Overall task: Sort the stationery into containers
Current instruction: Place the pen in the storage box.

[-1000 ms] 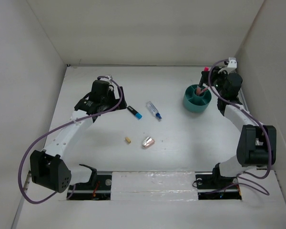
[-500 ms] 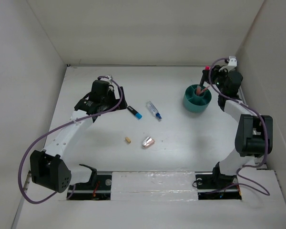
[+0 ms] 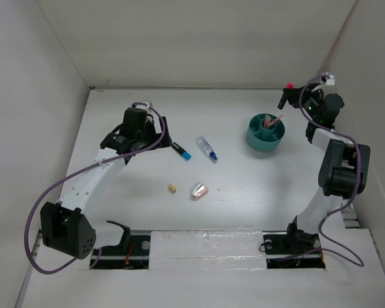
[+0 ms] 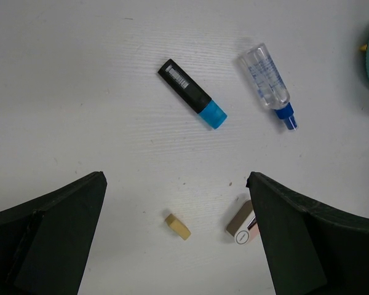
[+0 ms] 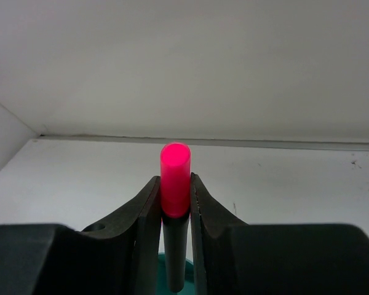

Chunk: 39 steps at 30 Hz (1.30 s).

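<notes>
Right gripper (image 5: 175, 206): clamped on the pink-capped black marker (image 5: 175, 169). The two fingers (image 5: 144, 215) pinch the barrel just under the cap, and the marker stands upright with the cap above the fingertips. Seen from overhead, this arm reaches to the far right corner of the table (image 3: 244, 205). The marker is held in the air beyond the far rim of the teal bowl (image 3: 265, 131) and is not in it.

Teal bowl: stands at the right rear of the table. One thin pink pen (image 3: 273, 120) leans inside a compartment, its upper end pointing to the right. I cannot tell what else the bowl holds.

Left gripper (image 4: 175, 184): jaws spread wide and holding nothing. It hangs above the table at left centre.

Loose items on the table, all apart from one another:
- Blue-capped black marker (image 4: 192, 93), lying flat on a diagonal.
- Clear blue-capped tube (image 4: 267, 80), lying flat just to its right.
- Tiny tan block (image 4: 178, 227), nearer the arm bases.
- Silver-pink oval piece (image 4: 242, 225), near the block on its right.
</notes>
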Available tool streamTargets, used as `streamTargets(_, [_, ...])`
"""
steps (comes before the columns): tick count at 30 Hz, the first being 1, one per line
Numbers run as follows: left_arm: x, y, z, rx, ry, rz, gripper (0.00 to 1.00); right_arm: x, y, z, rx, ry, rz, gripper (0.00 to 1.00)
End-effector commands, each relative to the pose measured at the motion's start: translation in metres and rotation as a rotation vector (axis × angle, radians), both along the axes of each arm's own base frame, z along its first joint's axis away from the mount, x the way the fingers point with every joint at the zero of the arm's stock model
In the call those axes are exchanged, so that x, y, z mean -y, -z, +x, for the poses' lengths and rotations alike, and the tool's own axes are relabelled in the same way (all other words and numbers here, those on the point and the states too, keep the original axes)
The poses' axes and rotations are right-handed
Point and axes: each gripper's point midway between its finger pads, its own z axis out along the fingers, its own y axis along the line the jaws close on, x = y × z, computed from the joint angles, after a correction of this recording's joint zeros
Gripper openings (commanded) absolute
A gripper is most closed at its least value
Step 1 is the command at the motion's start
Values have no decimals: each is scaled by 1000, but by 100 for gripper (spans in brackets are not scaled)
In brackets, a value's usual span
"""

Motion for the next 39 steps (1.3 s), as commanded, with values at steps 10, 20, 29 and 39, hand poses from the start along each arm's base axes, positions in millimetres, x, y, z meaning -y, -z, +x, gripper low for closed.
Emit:
streamTargets(10, [7, -13, -3, 35, 35, -45, 100, -2, 33, 16, -48, -81, 4, 0])
streamTargets(20, [7, -16, -3, 44, 35, -48, 100, -8, 54, 11, -113, -130, -14, 0])
streamTargets(29, [10, -19, -6, 51, 57, -58, 100, -16, 63, -3, -148, -175, -34, 0])
streamTargets(39, [11, -19, -6, 49, 64, -64, 100, -25, 69, -11, -165, -204, -28, 11])
